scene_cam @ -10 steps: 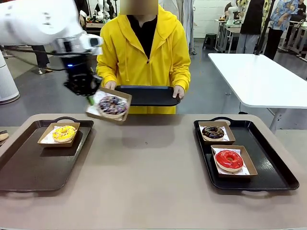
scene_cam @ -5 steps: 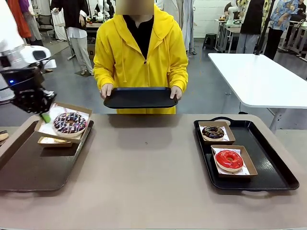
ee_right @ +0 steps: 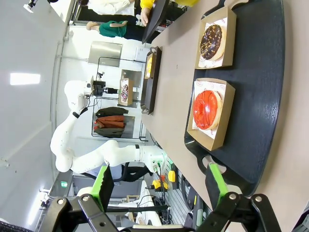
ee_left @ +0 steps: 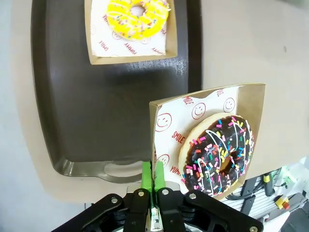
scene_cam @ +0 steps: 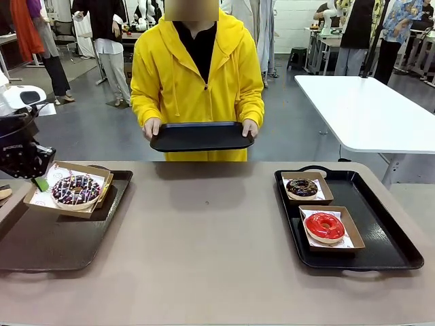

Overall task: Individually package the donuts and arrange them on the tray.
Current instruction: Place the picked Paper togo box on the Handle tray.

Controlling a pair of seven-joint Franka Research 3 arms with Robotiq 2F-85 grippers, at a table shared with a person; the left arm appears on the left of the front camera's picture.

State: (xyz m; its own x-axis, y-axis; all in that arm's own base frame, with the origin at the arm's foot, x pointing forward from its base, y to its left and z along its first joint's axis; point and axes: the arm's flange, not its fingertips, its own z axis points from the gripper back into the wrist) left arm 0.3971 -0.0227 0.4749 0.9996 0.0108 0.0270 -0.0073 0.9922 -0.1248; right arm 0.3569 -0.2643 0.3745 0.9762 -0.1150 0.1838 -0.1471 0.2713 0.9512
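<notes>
So the left gripper (scene_cam: 39,182) is pinched fully closed on the edge of a cardboard box (scene_cam: 68,191) with the sprinkled chocolate donut (scene_cam: 75,189) in it, hanging over the near part of the left tray (scene_cam: 61,234). From the front the box looks tipped a little, its near edge lower, and it hides what's behind it. The left wrist view fills that in: the yellow donut (ee_left: 137,17) sits in its own box (ee_left: 130,31) on that tray, well apart from the held one. It also shows the green pads (ee_left: 153,175) squeezed together on the box rim, and the smiley-print paper (ee_left: 186,128) under the donut. The held box is roughly square, so no real long axis; the donut lies flat, icing up.

The right gripper (ee_right: 159,186) has its fingers spread wide with nothing between them, looking at the right tray (ee_right: 260,96). On that tray: the dark chocolate donut (scene_cam: 302,187) in the far box, the red donut (scene_cam: 324,225) in the near box, both flat, just beside each other.

The person across the table holds a small black tray (scene_cam: 201,136) in both hands, seemingly level, though it's seen at a slant from the front camera.
</notes>
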